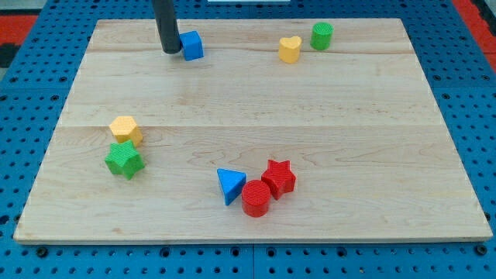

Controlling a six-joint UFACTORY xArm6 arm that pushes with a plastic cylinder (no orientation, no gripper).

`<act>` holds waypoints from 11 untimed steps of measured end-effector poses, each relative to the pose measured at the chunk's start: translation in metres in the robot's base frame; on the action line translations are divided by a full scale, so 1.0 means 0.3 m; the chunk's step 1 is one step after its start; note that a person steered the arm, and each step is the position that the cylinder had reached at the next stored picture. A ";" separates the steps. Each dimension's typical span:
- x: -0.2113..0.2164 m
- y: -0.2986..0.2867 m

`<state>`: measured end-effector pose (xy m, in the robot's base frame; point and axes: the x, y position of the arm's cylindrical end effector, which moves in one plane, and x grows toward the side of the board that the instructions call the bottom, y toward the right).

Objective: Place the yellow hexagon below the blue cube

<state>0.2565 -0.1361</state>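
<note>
The yellow hexagon (125, 129) lies at the view's left on the wooden board (325, 124), touching the green star (124, 160) just below it. The blue cube (191, 45) sits near the view's top, left of centre. My tip (170, 50) is at the end of the dark rod, right beside the blue cube's left side, close to or touching it. The yellow hexagon is far below and to the left of the cube and my tip.
A yellow heart (290, 49) and a green cylinder (322, 36) sit at the top right. A blue triangle (229, 185), a red cylinder (256, 198) and a red star (279, 178) cluster at the bottom centre. Blue pegboard surrounds the board.
</note>
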 end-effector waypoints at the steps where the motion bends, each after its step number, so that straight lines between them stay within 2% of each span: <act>1: -0.026 0.043; 3: -0.032 0.228; 4: -0.014 0.070; 5: 0.083 -0.180; 6: 0.321 -0.434; 7: 0.611 -0.456; 8: 0.684 -0.298; 9: 0.693 -0.251; 11: 0.700 0.132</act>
